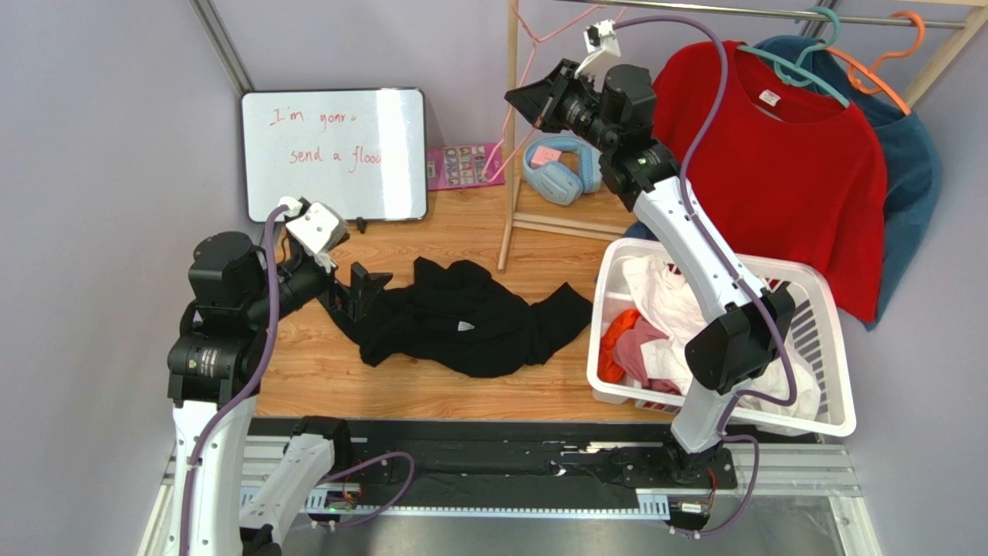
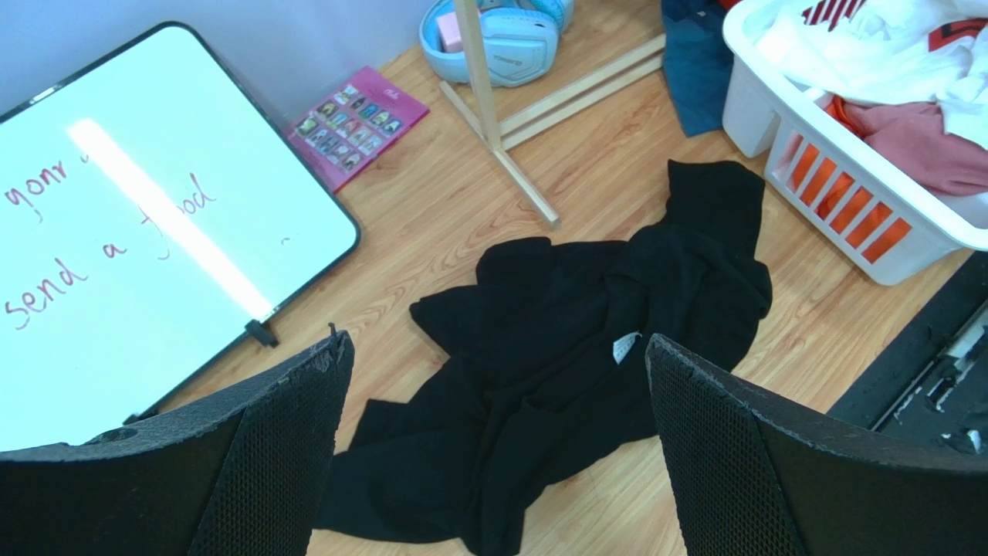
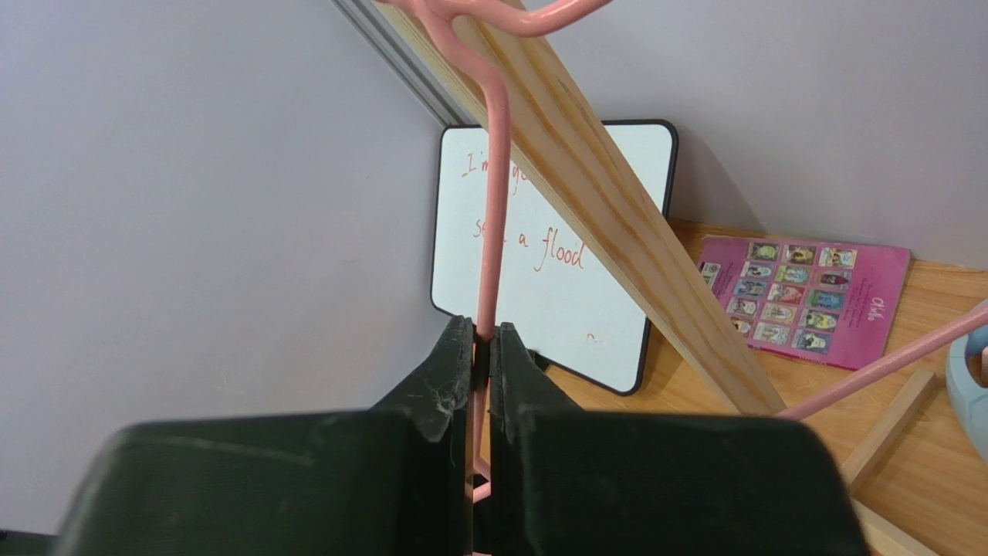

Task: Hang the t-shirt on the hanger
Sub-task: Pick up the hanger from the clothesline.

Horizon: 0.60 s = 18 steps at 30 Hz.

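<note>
Pinching the thin pink wire hanger (image 3: 492,197) between flat black pads, the right gripper (image 3: 481,348) is clamped on its straight rod beside a slanted pale-wood rack post (image 3: 615,220). The left gripper (image 2: 499,348), jaws spread wide and holding nothing, hovers over the crumpled black t-shirt (image 2: 580,336), which lies in soft folds on the wood-grain table (image 2: 464,220).

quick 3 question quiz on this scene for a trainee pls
1. True or false: the right gripper is shut on the pink hanger.
2. How is the black t-shirt? A hung up; B crumpled on the table; C neatly folded.
3. Fill in: the left gripper hovers ___ above the t-shirt.
Key: 1 true; 2 B; 3 open.
</note>
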Available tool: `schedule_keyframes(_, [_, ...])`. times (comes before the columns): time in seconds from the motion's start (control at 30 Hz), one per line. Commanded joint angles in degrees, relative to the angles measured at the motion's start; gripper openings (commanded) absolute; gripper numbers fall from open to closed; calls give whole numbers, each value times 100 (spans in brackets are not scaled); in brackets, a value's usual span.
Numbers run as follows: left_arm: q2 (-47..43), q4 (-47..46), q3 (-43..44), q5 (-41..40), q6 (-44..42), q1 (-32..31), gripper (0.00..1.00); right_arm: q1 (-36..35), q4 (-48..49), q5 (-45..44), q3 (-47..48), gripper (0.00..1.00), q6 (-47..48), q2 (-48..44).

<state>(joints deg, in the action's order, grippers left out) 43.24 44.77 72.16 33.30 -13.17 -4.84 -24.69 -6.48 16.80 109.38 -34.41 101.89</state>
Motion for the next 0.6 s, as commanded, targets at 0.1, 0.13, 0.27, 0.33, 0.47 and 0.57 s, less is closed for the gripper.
schedule_keyframes(0.1, [79,-127,44,326,-19,10,99,-19,595,509,-110,0,672,-538])
schedule_keyframes(0.13, [79,-118,52,326,-19,18,99,-27,595,483,-67,0,716,-538])
schedule_keyframes(0.27, [140,-127,105,327,-19,18,99,8,491,386,144,0,1023,-442])
schedule_keyframes(0.33, [140,-118,114,326,-19,18,99,78,472,360,162,0,1024,-406])
schedule_keyframes(0.47, [149,-136,88,361,-10,18,99,210,490,377,145,0,1164,-354])
schedule_keyframes(0.57, [167,-136,96,370,-2,18,99,298,499,429,153,0,1411,-336])
